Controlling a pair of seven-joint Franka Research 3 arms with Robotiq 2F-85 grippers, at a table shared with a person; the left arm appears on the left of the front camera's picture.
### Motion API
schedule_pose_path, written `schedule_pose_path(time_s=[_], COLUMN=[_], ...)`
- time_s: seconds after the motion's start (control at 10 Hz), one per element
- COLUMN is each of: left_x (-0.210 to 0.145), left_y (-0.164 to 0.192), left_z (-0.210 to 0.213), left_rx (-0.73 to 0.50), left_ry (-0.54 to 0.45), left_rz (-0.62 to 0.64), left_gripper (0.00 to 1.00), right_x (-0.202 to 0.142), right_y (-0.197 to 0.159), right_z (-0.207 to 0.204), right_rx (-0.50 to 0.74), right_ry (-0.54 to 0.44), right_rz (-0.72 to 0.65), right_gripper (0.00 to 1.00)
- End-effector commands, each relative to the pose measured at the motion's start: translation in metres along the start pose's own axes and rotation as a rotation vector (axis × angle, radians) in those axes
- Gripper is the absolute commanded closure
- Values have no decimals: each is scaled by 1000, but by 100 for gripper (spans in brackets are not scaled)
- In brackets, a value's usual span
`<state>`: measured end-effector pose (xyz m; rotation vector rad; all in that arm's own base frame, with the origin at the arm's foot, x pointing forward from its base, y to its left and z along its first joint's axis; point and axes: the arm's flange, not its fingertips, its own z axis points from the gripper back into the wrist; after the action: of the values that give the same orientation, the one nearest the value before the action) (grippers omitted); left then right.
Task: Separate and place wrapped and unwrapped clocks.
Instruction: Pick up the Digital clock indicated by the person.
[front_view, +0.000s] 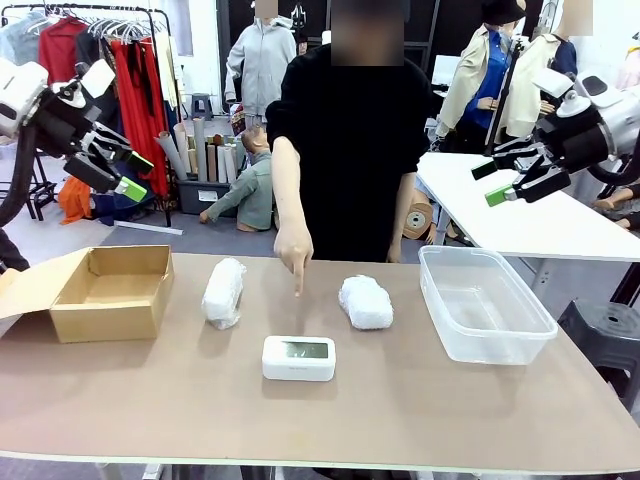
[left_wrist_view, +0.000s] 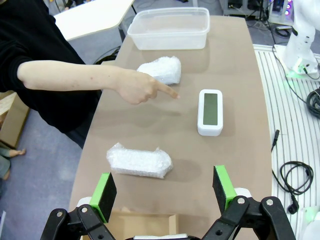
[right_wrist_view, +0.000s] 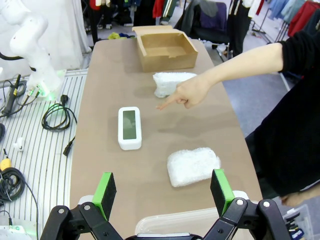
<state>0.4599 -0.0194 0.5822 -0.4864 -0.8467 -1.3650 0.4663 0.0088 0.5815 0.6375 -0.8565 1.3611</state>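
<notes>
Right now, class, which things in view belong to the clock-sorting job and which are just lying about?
Job: bare clock, left wrapped bundle, right wrapped bundle; probably cardboard box and plastic tub as destinations.
Lying about: floor cables, hanging clothes.

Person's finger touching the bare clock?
No, the person's hand points toward the digital clock, but the fingertip stops short with a clear gap.

A clothes rack (front_view: 110, 60) stands far left on grey floor (front_view: 150, 240), beside rolls (front_view: 200, 150), perhaps cardboard; a white table (front_view: 540, 225) stands right.
</notes>
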Motion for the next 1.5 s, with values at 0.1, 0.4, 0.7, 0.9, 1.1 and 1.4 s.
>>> schedule_pose_path(time_s=[0.1,0.4,0.7,0.9,1.1,1.4], left_x=[-1,-1,-1,-1,-1,-1], left_y=[0,0,0,0,0,0], left_z=[1,1,1,1,1,1], left_rx=[-5,-5,-5,-5,-5,-5], left_ry=[-5,-5,-5,-5,-5,-5], left_rz=[1,1,1,1,1,1], left_gripper=[0,0,0,0,0,0], right_x=[3,9,32,40,40,29], right_y=[0,9,17,26,32,39], right_z=[1,-33,-91,-143,-192,-250], right_rx=[-11,107,268,254,178,145], right_ry=[-1,42,195,313,511,626], right_rz=[6,-24,-23,-57,-59,20], right_gripper=[0,0,0,0,0,0])
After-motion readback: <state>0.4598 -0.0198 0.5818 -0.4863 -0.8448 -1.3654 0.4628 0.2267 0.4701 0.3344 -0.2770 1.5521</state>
